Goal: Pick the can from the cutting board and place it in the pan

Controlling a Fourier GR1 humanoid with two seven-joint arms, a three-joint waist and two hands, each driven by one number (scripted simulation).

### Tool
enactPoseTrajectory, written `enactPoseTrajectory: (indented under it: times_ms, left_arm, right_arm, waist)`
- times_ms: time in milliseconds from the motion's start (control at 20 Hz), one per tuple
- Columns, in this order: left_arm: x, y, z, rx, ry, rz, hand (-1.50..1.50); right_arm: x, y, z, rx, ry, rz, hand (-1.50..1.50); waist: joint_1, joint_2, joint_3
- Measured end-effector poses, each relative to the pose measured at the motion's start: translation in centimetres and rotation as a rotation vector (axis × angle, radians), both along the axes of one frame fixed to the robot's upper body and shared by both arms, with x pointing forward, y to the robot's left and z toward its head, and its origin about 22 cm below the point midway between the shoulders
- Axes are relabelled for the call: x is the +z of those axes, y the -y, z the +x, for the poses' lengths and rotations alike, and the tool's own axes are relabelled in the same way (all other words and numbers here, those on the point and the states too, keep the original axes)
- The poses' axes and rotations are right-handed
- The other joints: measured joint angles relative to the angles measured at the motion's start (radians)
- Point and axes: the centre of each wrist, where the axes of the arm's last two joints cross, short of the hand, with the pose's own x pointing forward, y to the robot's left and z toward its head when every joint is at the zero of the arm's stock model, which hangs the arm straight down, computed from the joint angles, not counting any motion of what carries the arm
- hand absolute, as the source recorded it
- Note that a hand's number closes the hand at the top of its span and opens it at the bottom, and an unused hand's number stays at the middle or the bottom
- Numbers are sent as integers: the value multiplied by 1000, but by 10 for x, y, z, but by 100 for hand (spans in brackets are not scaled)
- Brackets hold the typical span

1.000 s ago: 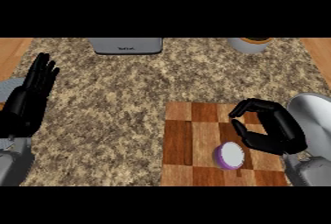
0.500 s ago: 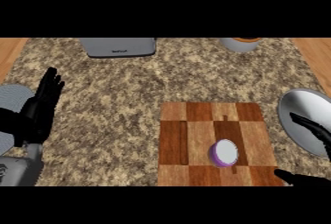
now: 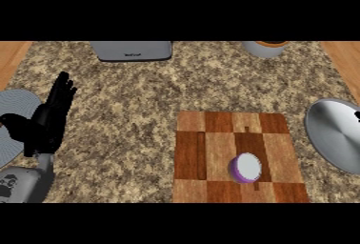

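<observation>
Can [image 3: 246, 167] on cutting board [image 3: 211, 143] — no legible label.

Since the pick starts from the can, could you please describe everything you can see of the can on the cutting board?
The can is a small round cylinder seen almost from straight above: a pale, whitish flat top with a purple side wall showing along its left and lower edge. It appears to stand upright on the wooden cutting board, a checkered board of light and dark brown squares, in the board's lower middle part. Only the board touches it; no robot hand is on it, and the right one is out of view.
</observation>
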Motion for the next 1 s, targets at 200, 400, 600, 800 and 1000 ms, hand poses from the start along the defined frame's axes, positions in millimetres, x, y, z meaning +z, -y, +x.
enactPoseTrajectory:
  times_ms: [200, 400, 600, 800, 1000]
  left_arm:
    - [0, 3, 2, -12, 6, -2, 0]
    - [3, 8, 6, -28, 8, -3, 0]
    - [-3, 13, 2, -40, 10, -2, 0]
    - [-3, 15, 8, -47, 12, 1, 0]
    - [-2, 18, 9, -45, 10, -4, 0]
  right_arm:
    - [34, -19, 0, -14, 4, -65, -150]
    - [58, -43, 3, -32, 13, -99, -150]
    - [60, -60, 6, 0, -29, -90, -150]
    - [54, -81, 6, 58, -72, -65, -150]
    - [46, -101, 4, 70, -108, -90, -150]
  waist:
    - [17, 3, 1]
    - [35, 6, 1]
    - [45, 8, 2]
    - [48, 8, 2]
    - [47, 8, 2]
